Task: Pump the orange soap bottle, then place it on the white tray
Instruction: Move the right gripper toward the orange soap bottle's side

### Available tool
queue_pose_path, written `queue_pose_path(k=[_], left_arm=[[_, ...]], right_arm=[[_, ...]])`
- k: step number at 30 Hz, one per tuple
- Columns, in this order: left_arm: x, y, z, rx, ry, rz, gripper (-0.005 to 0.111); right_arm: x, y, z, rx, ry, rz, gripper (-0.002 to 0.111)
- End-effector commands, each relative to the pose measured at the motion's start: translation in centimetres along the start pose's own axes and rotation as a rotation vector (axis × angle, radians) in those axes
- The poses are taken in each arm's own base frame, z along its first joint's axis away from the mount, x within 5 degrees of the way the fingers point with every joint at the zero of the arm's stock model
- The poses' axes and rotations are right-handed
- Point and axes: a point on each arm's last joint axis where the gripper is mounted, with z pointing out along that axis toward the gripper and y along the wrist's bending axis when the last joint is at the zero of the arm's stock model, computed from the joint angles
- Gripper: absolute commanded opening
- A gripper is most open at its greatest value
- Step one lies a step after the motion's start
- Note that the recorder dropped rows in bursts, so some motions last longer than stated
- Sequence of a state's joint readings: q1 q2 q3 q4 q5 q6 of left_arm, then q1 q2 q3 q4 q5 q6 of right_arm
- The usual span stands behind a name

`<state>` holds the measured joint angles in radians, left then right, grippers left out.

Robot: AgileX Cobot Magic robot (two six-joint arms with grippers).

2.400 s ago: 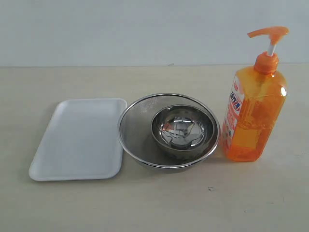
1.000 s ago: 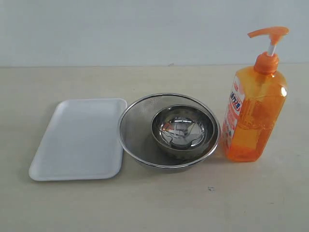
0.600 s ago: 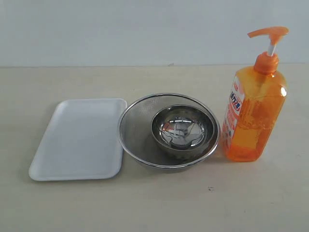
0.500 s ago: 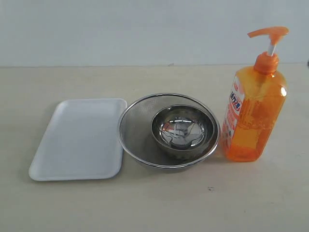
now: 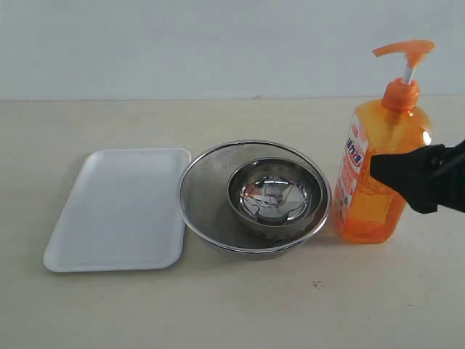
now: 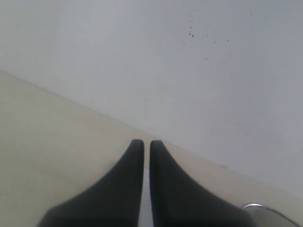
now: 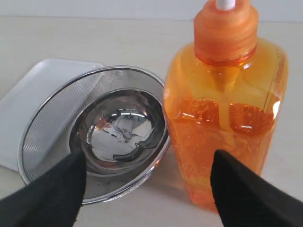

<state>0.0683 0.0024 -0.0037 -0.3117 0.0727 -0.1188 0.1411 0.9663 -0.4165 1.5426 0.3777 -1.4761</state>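
The orange soap bottle [image 5: 383, 120] stands upright on the table at the right, pump head [image 5: 407, 49] raised. My right gripper [image 5: 385, 174] reaches in from the right edge, level with the bottle's body and partly covering it. In the right wrist view the right gripper [image 7: 149, 155] is open, its fingers wide apart and empty, with the bottle [image 7: 222, 109] just ahead of one finger. The white tray [image 5: 120, 207] lies flat at the left, empty. My left gripper [image 6: 143, 143] is shut with nothing between its fingers; it does not show in the exterior view.
A round steel mesh strainer [image 5: 203, 196] holding a shiny steel bowl [image 5: 276, 193] sits between tray and bottle, close to the bottle's base. The right wrist view shows the strainer [image 7: 52, 123], bowl [image 7: 118, 127] and tray corner [image 7: 33, 90]. A wall runs behind the table.
My right gripper has come into the exterior view from the right edge and now stands in front of the bottle's body. Bottle, strainer and tray have not moved.
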Motion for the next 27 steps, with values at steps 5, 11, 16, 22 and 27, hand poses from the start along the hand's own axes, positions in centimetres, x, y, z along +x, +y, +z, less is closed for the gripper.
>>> queue_pose_path(k=[5,11,16,22,27], left_arm=[[0.2,0.0,0.0,-0.001,0.007,0.000,0.005],[0.2,0.0,0.0,-0.001,0.007,0.000,0.005],[0.2,0.0,0.0,-0.001,0.007,0.000,0.005],[0.2,0.0,0.0,-0.001,0.007,0.000,0.005],[0.2,0.0,0.0,-0.001,0.007,0.000,0.005]], right_arm=[[-0.2,0.7,-0.3,-0.069,-0.013,0.066,0.066],[-0.2,1.4,-0.5,-0.142,0.006,0.152,0.066],[0.1,2.0,-0.7,-0.197,0.031,0.065,0.066],[0.2,1.8,-0.7,-0.178,0.041,0.042,0.066],[0.0,1.6,-0.8,-0.152,0.016,0.087,0.066]])
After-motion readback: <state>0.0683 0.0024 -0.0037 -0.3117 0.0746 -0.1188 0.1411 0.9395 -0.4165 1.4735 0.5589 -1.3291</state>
